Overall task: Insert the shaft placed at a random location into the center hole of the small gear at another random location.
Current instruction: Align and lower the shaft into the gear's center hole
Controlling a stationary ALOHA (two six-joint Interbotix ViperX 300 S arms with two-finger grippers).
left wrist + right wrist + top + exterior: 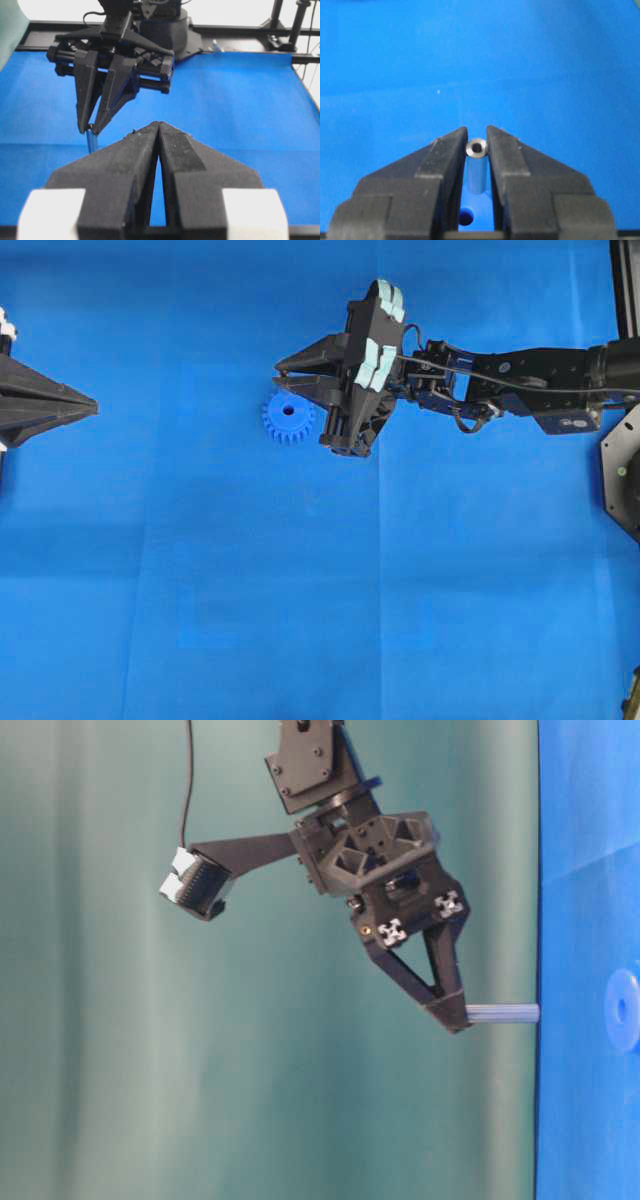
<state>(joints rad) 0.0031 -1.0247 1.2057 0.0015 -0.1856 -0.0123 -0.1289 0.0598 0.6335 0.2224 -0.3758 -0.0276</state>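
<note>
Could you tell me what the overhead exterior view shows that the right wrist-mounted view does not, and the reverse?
Only the overhead view shows the whole small gear with its teeth, lying on the blue cloth beside the right hand, and the left hand closed at the left edge.

Only the right wrist view shows the shaft, a silvery pin with a hollow end, clamped upright between that hand's fingers.

Both show the right hand, the blue cloth and the gear's center hole.
</note>
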